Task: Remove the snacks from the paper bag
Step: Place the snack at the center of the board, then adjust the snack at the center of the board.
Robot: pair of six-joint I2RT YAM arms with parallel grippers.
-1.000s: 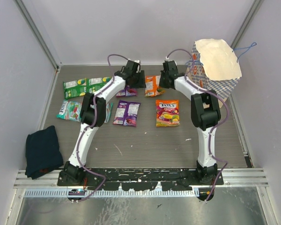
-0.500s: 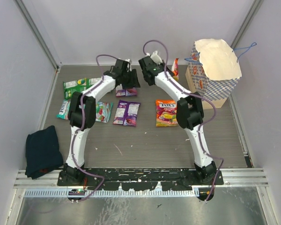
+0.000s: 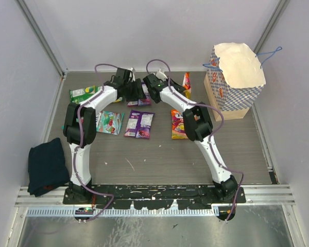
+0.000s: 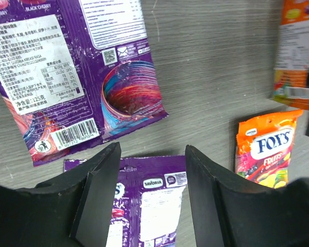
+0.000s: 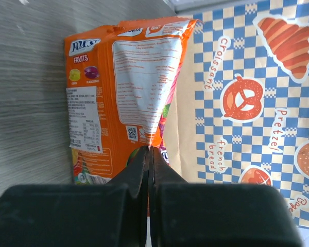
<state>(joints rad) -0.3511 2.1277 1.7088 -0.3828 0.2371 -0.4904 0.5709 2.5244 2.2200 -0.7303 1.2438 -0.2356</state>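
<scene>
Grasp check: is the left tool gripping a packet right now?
No, the left tool is open with nothing between its fingers; a purple packet lies flat below it.

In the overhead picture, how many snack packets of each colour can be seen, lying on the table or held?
Green packets: 2
Teal packets: 2
Purple packets: 2
Orange packets: 2
Total: 8 in view; more may be hidden.

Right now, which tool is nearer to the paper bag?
Right. The right tool, shut on an orange packet, is close beside the paper bag; the left tool hangs open farther away, over the purple packets.
</scene>
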